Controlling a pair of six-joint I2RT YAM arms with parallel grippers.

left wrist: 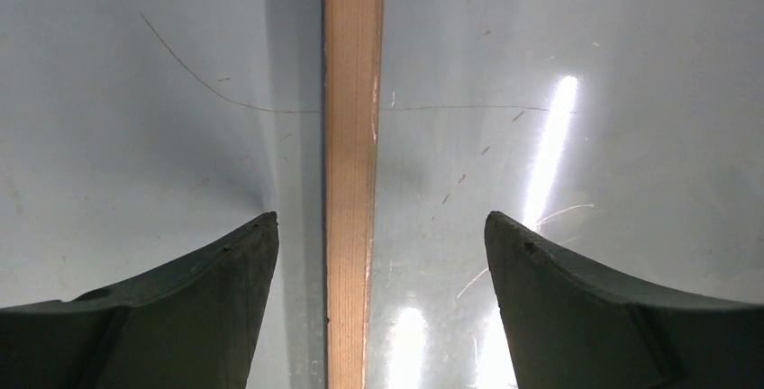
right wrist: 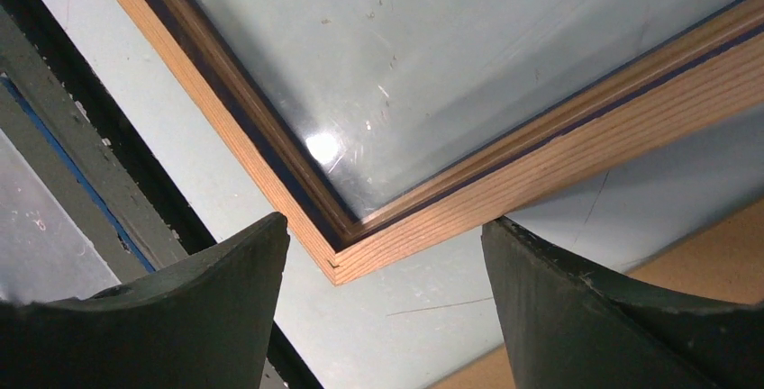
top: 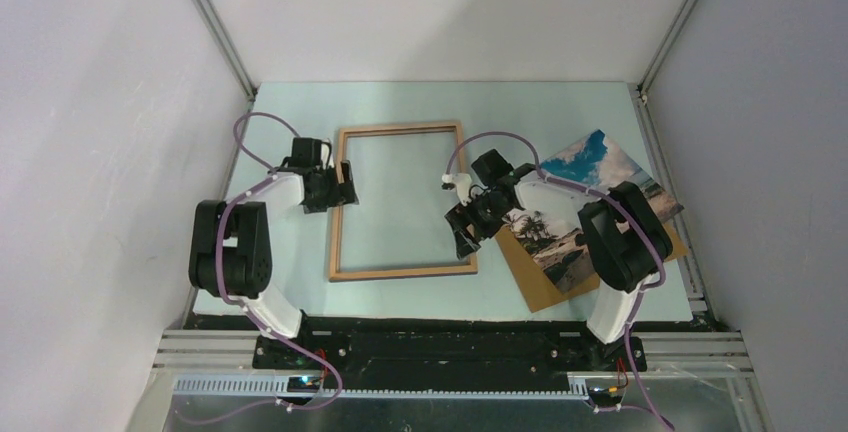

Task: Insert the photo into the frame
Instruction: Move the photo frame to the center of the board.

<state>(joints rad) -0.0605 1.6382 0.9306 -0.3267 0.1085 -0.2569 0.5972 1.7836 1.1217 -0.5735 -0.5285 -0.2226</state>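
The frame (top: 405,272) lies flat mid-table with its light wood back up and its pane showing. My left gripper (top: 338,187) is open over the frame's left rail. In the left wrist view that rail (left wrist: 351,182) runs straight between the gripper's (left wrist: 381,227) spread fingers without touching either. My right gripper (top: 466,232) is open at the frame's near right corner (right wrist: 360,254). Its right finger (right wrist: 577,308) sits close against the rail's outer side. The photo (top: 585,167), a beach print, lies face up at the right, partly hidden by my right arm.
A flat brown backing board (top: 535,282) lies under the photo, and its edge (right wrist: 703,254) shows in the right wrist view. The pale blue mat (top: 430,102) ends at a dark strip and metal rails (right wrist: 108,137) along the near edge. Grey walls enclose the sides and back.
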